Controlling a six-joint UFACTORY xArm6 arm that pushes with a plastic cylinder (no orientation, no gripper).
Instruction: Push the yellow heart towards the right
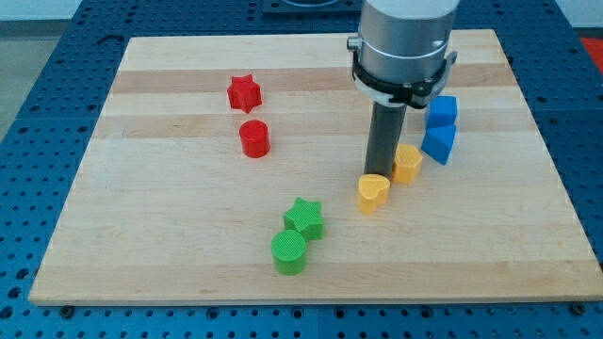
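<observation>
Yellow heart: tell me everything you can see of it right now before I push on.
The yellow heart is a small, matte, solid-looking block lying flat on the wooden board, right of centre. Its top face shows the heart outline; which way the point faces is hard to tell. My tip stands at its upper edge, seemingly touching it. Another yellow block, shape unclear, sits close to its upper right, with a narrow gap at most.

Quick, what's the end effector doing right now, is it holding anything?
My tip: no jaws, holds nothing; it sits at the back edge of the yellow heart, with the other yellow block just to the view's right.
</observation>
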